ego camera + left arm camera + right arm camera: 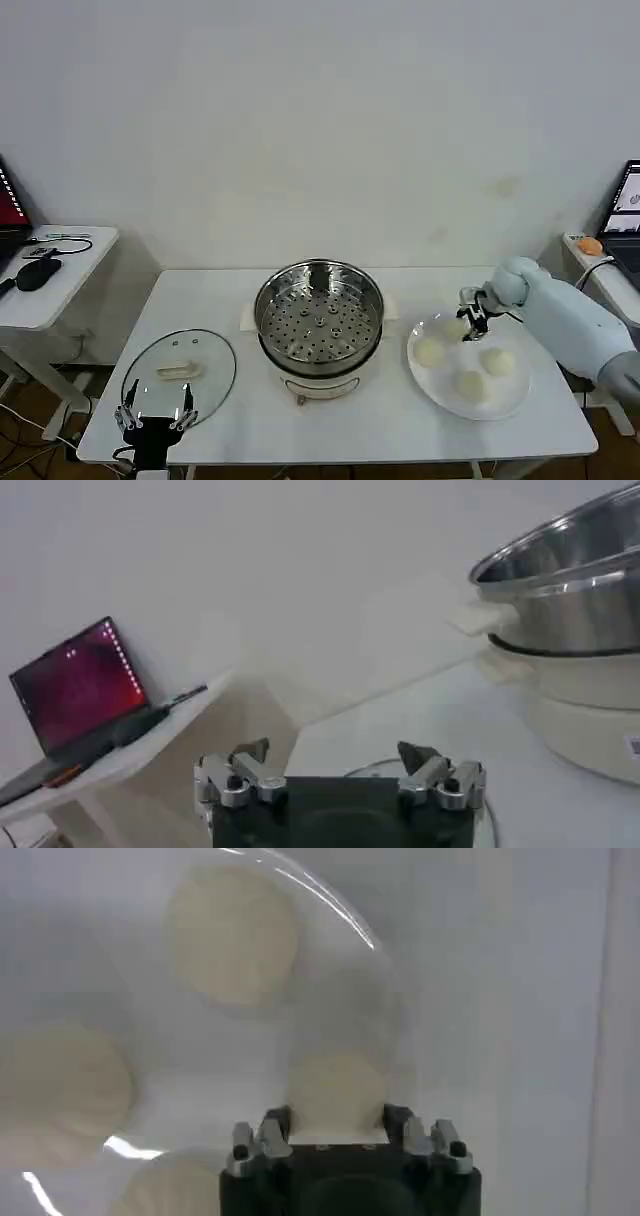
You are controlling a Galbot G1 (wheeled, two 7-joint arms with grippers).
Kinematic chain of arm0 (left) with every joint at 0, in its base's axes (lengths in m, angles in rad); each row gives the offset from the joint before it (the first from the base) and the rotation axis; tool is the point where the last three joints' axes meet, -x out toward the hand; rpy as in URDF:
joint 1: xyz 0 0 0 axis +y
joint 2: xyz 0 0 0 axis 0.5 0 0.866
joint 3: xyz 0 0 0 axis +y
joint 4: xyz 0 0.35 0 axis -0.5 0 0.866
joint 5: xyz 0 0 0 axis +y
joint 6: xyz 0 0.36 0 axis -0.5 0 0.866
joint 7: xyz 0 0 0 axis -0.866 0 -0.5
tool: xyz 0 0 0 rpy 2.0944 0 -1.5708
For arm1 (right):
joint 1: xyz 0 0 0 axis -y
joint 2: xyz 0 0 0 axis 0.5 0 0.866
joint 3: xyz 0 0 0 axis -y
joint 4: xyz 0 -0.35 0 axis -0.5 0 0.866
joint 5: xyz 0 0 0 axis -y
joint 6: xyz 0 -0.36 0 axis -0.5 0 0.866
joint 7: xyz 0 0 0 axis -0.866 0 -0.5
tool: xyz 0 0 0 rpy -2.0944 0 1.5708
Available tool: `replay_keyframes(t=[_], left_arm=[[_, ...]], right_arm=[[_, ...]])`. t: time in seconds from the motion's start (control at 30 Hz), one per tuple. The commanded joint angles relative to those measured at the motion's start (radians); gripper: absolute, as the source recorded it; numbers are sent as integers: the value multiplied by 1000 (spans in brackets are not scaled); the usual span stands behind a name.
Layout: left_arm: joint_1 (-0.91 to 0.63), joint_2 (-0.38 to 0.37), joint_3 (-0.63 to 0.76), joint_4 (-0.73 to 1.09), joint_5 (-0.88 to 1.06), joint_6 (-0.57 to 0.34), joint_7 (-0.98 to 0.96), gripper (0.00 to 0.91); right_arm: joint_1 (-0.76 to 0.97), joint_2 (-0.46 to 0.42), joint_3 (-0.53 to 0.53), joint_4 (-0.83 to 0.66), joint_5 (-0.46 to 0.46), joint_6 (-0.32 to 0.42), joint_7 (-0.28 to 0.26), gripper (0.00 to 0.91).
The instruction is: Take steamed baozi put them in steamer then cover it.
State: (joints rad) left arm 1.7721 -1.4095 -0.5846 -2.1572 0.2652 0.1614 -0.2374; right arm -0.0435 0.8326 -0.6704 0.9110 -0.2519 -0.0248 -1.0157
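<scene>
The steamer [320, 315] stands uncovered mid-table, its perforated tray bare; its steel wall [570, 590] also rises beside the left arm. The cover [180, 372], clear glass with a cream handle, lies flat to its left. My left gripper [155, 415] [335, 755] hovers open at the cover's near edge. On the right, a white plate [500, 405] [340, 908] holds three loose steamed baozi [430, 350] [497, 360] [468, 385]. My right gripper [470, 320] [337, 1123] is at the plate's far side, shut on a fourth baozi [337, 1088] that fills the gap between its fingers.
A side table [50, 290] with a black device and a laptop [80, 685] stands to the left of the main table. Another stand with an orange object [590, 245] and a screen is at the far right. Bare tabletop lies in front of the steamer.
</scene>
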Motion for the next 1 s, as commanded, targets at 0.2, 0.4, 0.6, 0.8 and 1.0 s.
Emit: replay_keyframes(t=[0.2,0.4,0.6,0.8,1.0], left_arm=[[2,5,3,4,-5,0,-1,907],[3,10,3,4,-9,-3,-2,907],[-1,15,1,4,-14,-2,-3,907],[2,17,-13,3,-33,-1,-2,907],[7,23,-35,1,-67,2,1,907]], right_arm=[[137,-126,-78,191,121,11,-11,615],[308,-141,-172,240,202,46,-12,615],[464,-96,-270,287,291,67,-1,615],[609,-1,-411,327,392,101,23,615],[660,128,-476,320,458,174,55,615]])
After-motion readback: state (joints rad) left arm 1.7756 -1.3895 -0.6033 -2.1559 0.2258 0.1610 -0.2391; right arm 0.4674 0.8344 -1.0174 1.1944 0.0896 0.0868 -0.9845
